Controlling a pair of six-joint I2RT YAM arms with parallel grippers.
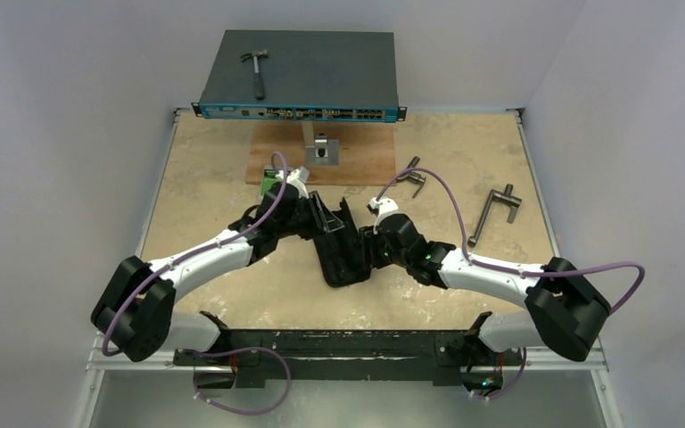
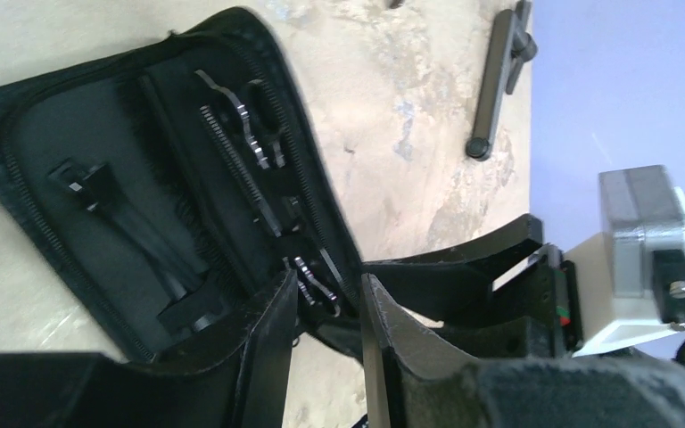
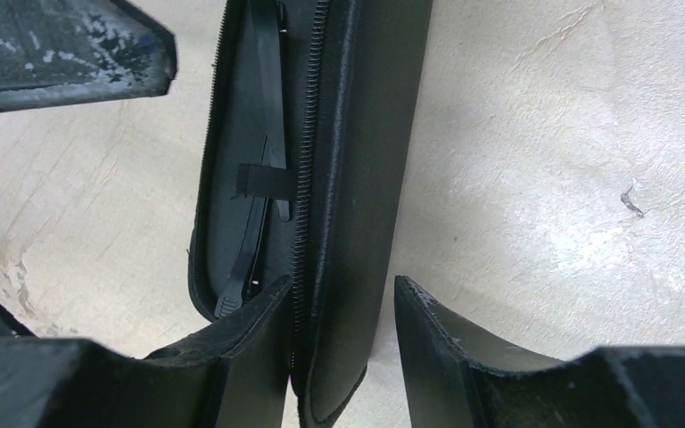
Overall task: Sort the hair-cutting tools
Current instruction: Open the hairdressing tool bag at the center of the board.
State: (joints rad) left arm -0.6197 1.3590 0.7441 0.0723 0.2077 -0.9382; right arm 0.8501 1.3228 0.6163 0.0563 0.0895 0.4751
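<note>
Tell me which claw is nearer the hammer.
Left. The left claw is at the far end of the black case, toward the hammer; the right claw is on the case's right side, farther from it.

White-shelled left arm point(image 1: 205, 259) and right arm point(image 1: 486, 272), black at the joints, trail looping purple cables point(image 1: 450, 203); a green light point(image 1: 428, 259) glows mid-frame.

- Plain white walls point(image 1: 53, 107) stand left, behind and right.
- Beige marbled tabletop point(image 1: 205, 169), evenly lit.
- Brown wooden board point(image 1: 366, 160) at its far edge.
</note>
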